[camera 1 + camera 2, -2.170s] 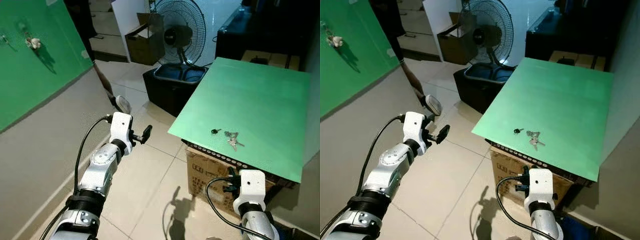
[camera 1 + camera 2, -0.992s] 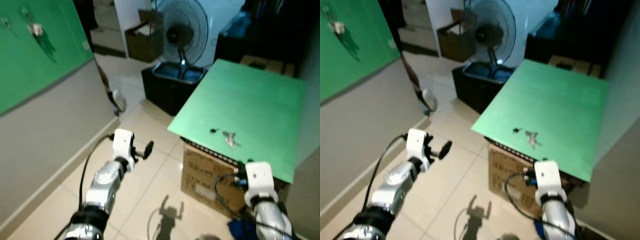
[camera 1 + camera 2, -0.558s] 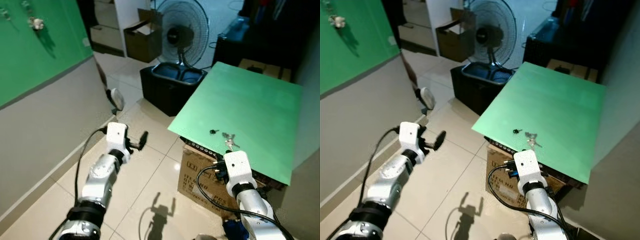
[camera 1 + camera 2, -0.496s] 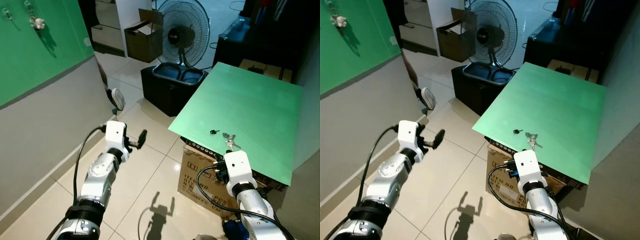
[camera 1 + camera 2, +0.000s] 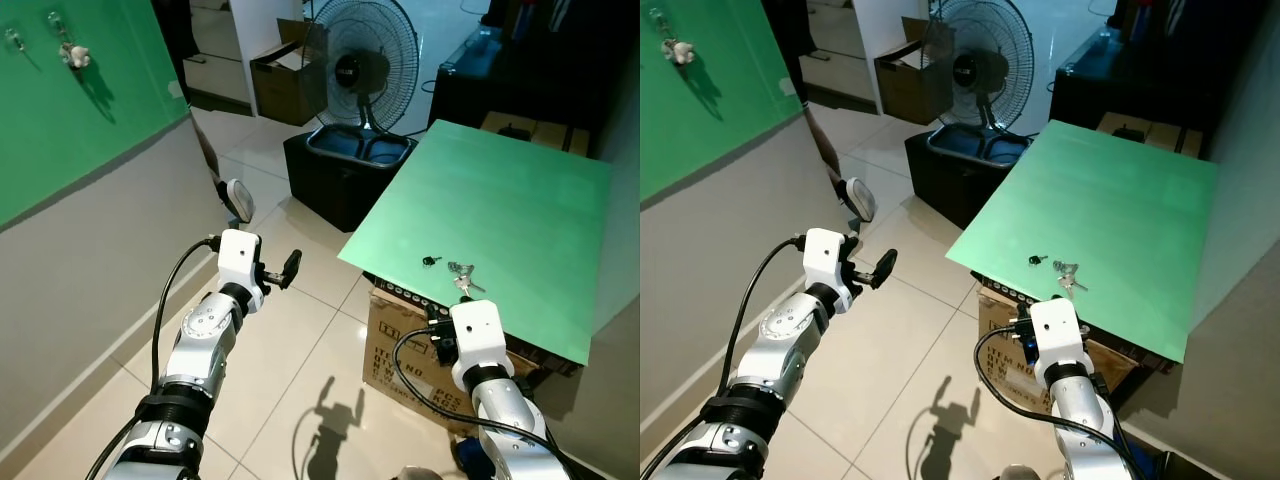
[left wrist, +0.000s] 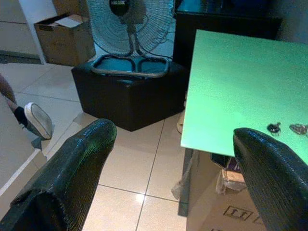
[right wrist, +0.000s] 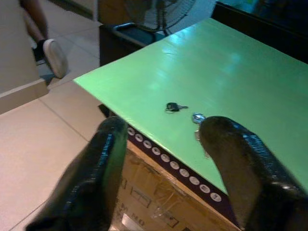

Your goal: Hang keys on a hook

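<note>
Keys (image 5: 461, 277) sit loose on the green board (image 5: 500, 210) near its front edge, on top of a cardboard box (image 5: 400, 355), contents hidden. Right gripper (image 7: 163, 159) hovers spread just short of them, at their 6 o'clock. Left gripper (image 6: 168, 173) spread over the floor, probably idle

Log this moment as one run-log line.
phase: approach | keys: on green board | right gripper: open, short of keys | left gripper: open, idle

Indoor light moderate | sharp | arm shadows on floor (image 5: 335, 425)
</note>
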